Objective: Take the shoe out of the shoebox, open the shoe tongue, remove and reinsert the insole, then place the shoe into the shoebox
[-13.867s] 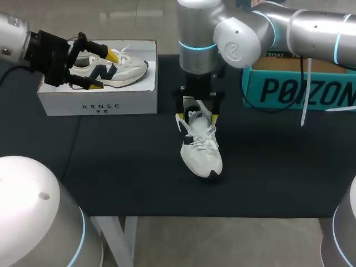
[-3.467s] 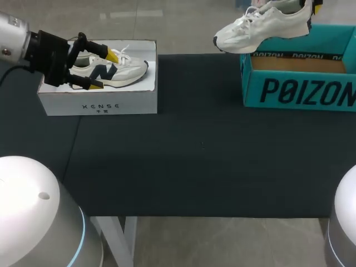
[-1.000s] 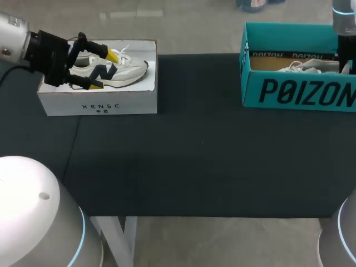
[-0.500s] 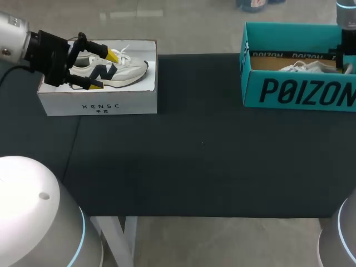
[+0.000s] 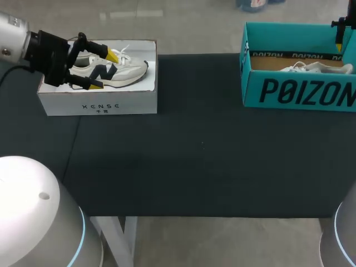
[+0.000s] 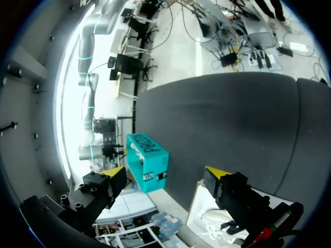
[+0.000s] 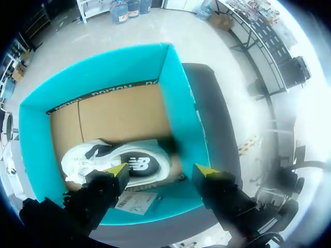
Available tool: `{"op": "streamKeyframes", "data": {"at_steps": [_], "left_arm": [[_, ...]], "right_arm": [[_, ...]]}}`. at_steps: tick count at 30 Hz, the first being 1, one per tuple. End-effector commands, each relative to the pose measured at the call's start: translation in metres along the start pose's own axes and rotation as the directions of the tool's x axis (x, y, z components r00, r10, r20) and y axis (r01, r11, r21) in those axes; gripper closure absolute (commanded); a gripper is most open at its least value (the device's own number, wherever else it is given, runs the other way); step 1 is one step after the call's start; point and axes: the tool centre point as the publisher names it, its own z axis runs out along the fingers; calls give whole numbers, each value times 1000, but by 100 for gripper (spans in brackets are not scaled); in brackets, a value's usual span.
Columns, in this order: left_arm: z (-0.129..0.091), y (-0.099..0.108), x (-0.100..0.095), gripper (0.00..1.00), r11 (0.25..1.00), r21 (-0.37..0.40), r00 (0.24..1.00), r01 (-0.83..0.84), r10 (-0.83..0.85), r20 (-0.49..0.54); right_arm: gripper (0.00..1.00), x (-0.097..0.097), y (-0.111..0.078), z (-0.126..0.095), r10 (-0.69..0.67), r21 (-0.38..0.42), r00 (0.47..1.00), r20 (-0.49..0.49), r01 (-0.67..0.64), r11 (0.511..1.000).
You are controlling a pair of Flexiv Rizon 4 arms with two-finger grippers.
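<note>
Right pincer point(image 7: 161, 170) hangs wide, empty, above the white laced shoe point(image 7: 103, 157) lying in the rectangular teal cardboard shoebox point(image 7: 178, 98). Left pincer point(image 6: 165, 172) gapes wide over a white box point(image 5: 100, 103).

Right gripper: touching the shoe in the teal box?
Apart. Head view: right gripper hangs above the box rim, teal wall showing between its tip and the shoe.

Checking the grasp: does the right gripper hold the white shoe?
No, the right gripper hangs open above the white shoe lying in the teal shoebox.
</note>
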Motion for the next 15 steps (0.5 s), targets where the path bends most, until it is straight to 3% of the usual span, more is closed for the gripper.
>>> {"op": "streamKeyframes", "data": {"at_steps": [1,2,6,11,15], "left_arm": [[0,1,-1,0,1000,0,1000,0,0,-3],[0,1,-1,0,1000,0,1000,0,0,-3],[0,1,-1,0,1000,0,1000,0,0,-3],[0,1,-1,0,1000,0,1000,0,0,-3],[0,1,-1,0,1000,0,1000,0,0,-3]], "right_arm": [[5,-4,-14,-39,-71,-73,996,-47,67,995],[0,-4,-16,-46,-98,-84,993,-61,93,992],[0,0,-27,-70,-259,-158,962,-87,243,957],[0,7,-47,-91,-500,-242,862,-88,468,850],[0,15,-58,-100,-566,-257,821,-68,534,805]]}}
